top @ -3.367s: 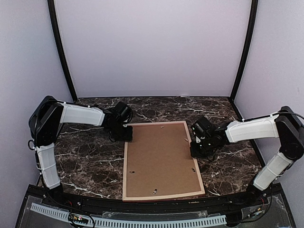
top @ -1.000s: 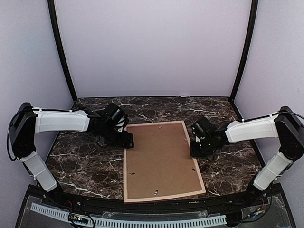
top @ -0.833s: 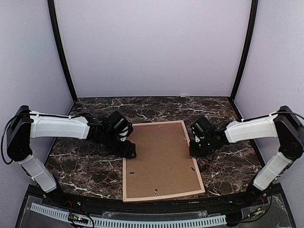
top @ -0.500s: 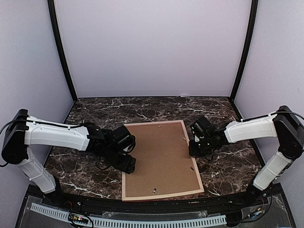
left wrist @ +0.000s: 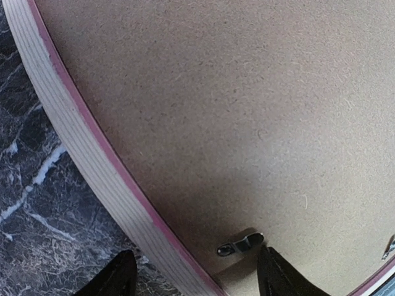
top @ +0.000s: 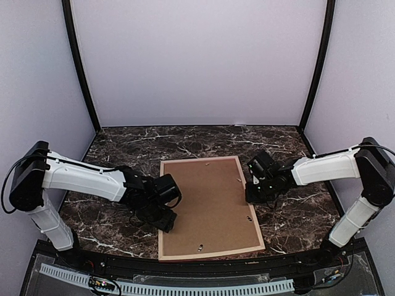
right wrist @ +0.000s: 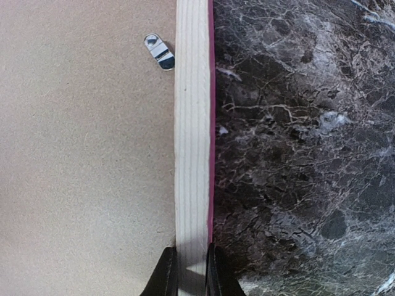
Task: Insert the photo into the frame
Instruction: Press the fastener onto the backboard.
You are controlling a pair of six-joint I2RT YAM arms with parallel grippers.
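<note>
**Ana:** So, what do you see, starting at the left?

**Me:** My left gripper (top: 165,219) is down low on the dark stone table (top: 111,154). It sits at about 9 o'clock from the middle of the frame (left wrist: 73,132). Its jaws stand wide apart. One is over the table and one is over the brown board (top: 208,203), with the frame's pale rail running between them. It has hold of nothing.

**Ana:** Anything else near it?

**Me:** A small metal clip (left wrist: 242,243) lies on the board, just inside the rail. In my left wrist view it is at 5 o'clock, right by the inner jaw.

**Ana:** And the middle?

**Me:** The frame lies flat in the middle of the table with its back up. The brown board fills it. Its long sides run from 12 to 6 o'clock, tipped a little.

**Ana:** Where is the photo?

**Me:** I cannot tell. All I see is the board's back.

**Ana:** And the right?

**Me:** My right gripper (right wrist: 188,274) is at the frame's 3 o'clock side. Its jaws are nearly closed and pinch the pale rail between them. Another clip (right wrist: 159,51) sits on the board at about 11 o'clock from those jaws, just beside the rail.
</note>
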